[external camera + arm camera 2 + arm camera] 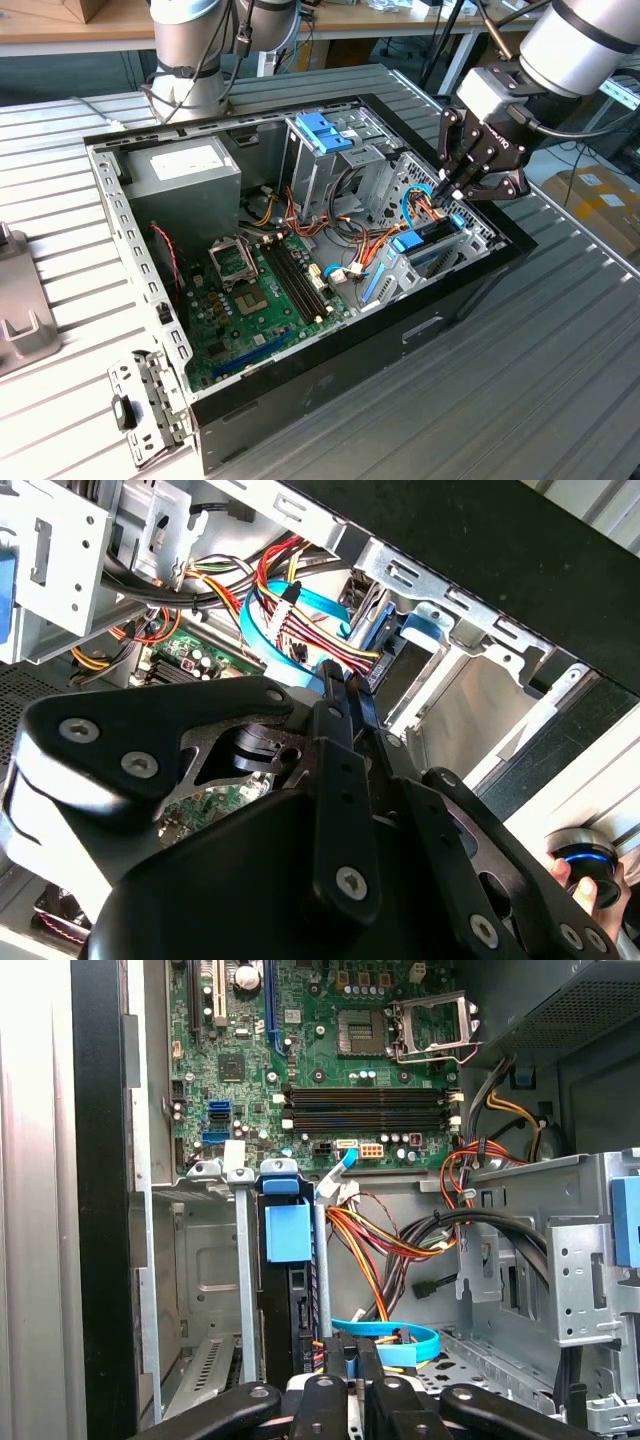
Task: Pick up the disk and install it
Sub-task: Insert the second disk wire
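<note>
At the right of the exterior view, we see the gripper (447, 192) lowered into the open computer case (300, 390), its fingers closed on a cable. Just below it the disk (428, 247) sits on edge in the drive bay (400, 275), blue rails showing. In the first wrist view we find the disk (291, 1260) left of centre, below the motherboard (300, 1050).

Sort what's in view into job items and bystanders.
For the job:
disk
gripper
drive bay holding the disk

Just there:
motherboard
grey power-supply box
blue-topped cage
cable bundle
</note>
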`<action>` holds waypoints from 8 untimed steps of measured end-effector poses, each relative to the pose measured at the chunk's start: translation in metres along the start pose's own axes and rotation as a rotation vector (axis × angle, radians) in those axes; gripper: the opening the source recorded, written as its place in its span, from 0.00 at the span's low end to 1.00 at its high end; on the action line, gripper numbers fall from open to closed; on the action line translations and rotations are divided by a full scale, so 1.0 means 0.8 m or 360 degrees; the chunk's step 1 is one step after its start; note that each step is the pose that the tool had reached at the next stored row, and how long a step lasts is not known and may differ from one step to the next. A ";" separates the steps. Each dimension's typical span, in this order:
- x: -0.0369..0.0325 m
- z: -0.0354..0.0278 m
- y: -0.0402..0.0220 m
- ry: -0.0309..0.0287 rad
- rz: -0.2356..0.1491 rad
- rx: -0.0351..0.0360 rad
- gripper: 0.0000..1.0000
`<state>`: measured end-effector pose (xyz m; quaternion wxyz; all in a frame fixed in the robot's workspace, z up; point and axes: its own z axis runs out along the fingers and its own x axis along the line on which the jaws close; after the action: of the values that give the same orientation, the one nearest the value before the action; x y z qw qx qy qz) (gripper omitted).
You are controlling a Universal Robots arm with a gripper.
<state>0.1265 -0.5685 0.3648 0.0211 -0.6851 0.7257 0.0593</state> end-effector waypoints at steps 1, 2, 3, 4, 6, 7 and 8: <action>0.0000 0.0000 0.0001 0.00000 0.0000 0.0000 0.16; 0.0000 0.0000 0.0001 0.00000 0.0000 0.0000 0.16; 0.0000 0.0000 0.0001 0.00000 0.0000 0.0000 0.16; 0.0000 0.0000 0.0002 0.00001 0.0000 0.0000 0.16; 0.0005 -0.0001 0.0010 0.00003 0.0000 0.0000 0.16; 0.0010 -0.0001 0.0018 0.00002 0.0000 0.0000 0.16; 0.0016 0.0000 0.0029 0.00001 0.0000 0.0000 0.16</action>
<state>0.1242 -0.5696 0.3648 0.0211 -0.6851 0.7257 0.0593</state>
